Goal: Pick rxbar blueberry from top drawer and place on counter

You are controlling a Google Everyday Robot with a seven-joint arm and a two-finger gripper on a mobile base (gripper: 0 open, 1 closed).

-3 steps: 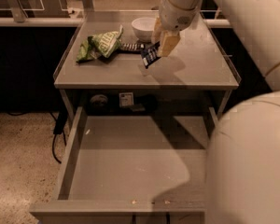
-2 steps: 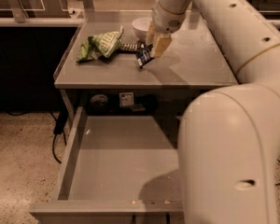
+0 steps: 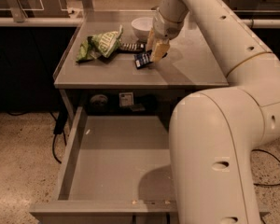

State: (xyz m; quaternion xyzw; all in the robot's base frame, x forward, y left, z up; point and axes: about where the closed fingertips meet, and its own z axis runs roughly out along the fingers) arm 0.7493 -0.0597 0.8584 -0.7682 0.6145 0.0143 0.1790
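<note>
Lowered and shifted slightly leftward since the earlier views, the white arm (image 3: pixel 224 139) fills the right foreground and reaches back over the cabinet. Below it the drawer (image 3: pixel 116 162) stands pulled fully open toward the viewer. The grey counter (image 3: pixel 191 69) above carries most of the loose items. A crumpled green-and-white chip bag (image 3: pixel 100 45) lies at its left, and a white bowl (image 3: pixel 142 28) sits near the rear edge. The gripper (image 3: pixel 155 54) points down at the counter's middle, just in front of the bowl, its fingers opening at the right end of the blue snack bar (image 3: pixel 142 59). The bar is tilted, low over or touching the counter. A dark bar (image 3: pixel 130 46) lies just behind it.
</note>
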